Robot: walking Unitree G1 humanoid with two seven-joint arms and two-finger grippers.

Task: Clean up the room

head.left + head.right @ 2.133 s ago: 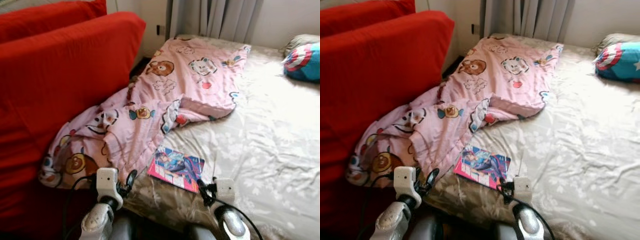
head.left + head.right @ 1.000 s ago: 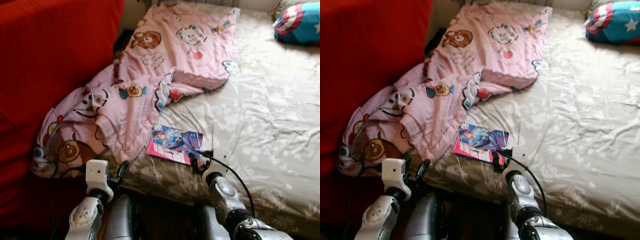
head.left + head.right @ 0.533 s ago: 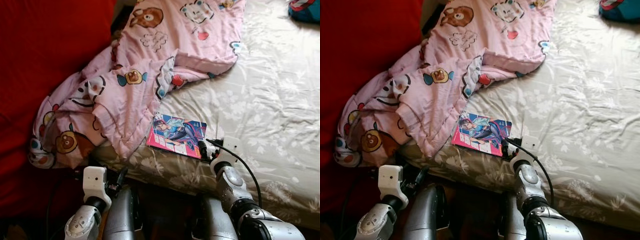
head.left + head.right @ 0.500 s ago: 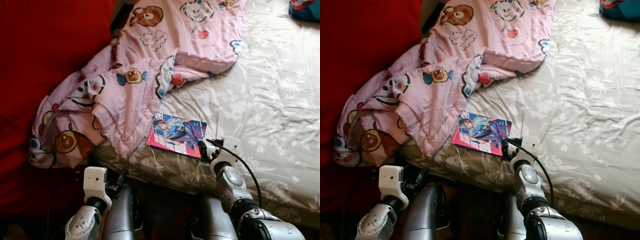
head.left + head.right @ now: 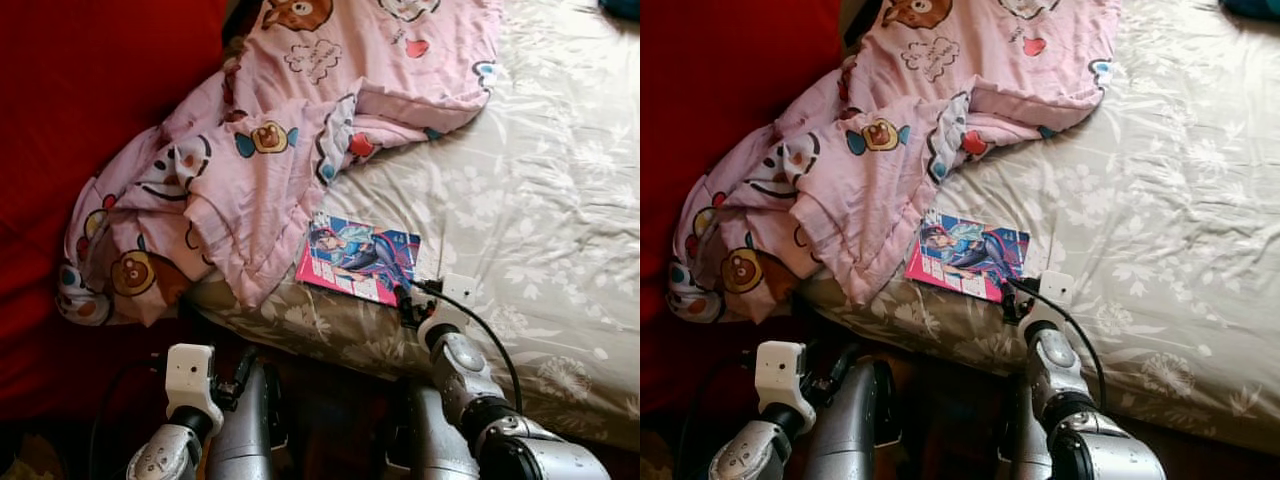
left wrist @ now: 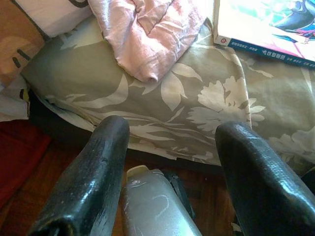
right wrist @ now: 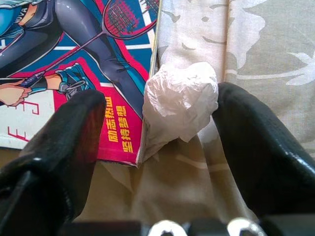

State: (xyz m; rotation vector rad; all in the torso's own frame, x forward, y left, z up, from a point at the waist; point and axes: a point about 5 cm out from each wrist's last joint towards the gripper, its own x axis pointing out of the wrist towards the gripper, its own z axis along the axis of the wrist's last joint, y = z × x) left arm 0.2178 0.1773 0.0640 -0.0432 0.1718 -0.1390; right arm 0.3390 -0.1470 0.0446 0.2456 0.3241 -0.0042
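Your right gripper [image 7: 162, 147] has its two black fingers [image 7: 256, 147] wide apart, w/ a crumpled white tissue [image 7: 181, 101] sitting between them. The tissue lies on the bed sheet [image 5: 540, 200], touching the corner of a comic book [image 7: 78, 64]. One finger is over the book's cover, the other over the sheet.

The book cover shows a drawn person in a dark suit w/ a racket. Near the corner there's yellow writing in Chinese letters on pink, and a big pink letter on white at the edge. You can't read more than that.

From the head cam, the book [image 5: 358, 258] lies flat near the front edge of the bed, and the right gripper [image 5: 412, 300] is right at its corner.

Your left gripper [image 6: 167, 162] is open too, nothing between the fingers. It's low, in front of the bed's side, w/ the flower-print sheet and a bit of pink blanket [image 6: 147, 34] ahead of it.

The sheet is gray-green w/ pale flowers. A pink blanket [image 5: 270, 150] w/ cartoon bears is bunched up on the bed's left part and hangs over the edge. A big red cushion [image 5: 90, 100] stands at the left. The floor below is dark.
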